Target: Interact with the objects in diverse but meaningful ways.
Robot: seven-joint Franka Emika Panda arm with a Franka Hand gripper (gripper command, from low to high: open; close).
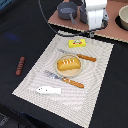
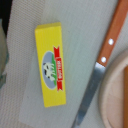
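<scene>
A yellow butter block [image 1: 77, 43] [image 2: 51, 65] lies on the pale placemat [image 1: 37, 75], left of centre in the wrist view with its cow label up. My gripper [image 1: 93, 27] hangs above and just behind it; its fingers are not distinguishable. Beside the butter lies the orange-handled knife [image 1: 80, 56] [image 2: 95, 80]. The golden bread loaf [image 1: 68, 63] rests on a small plate [image 1: 68, 73] [image 2: 112, 97]. An orange-handled fork [image 1: 65, 79] and a white fish [image 1: 48, 90] lie nearer the front. The red-brown sausage [image 1: 20, 65] sits on the black cloth. The grey saucepan [image 1: 67, 10] stands at the back.
A wooden board [image 1: 112, 31] runs along the back under the arm, with a pale bowl [image 1: 123, 17] at the exterior view's right. Black cloth [image 1: 15, 35] surrounds the placemat. A cable [image 1: 47, 20] arcs down from the arm.
</scene>
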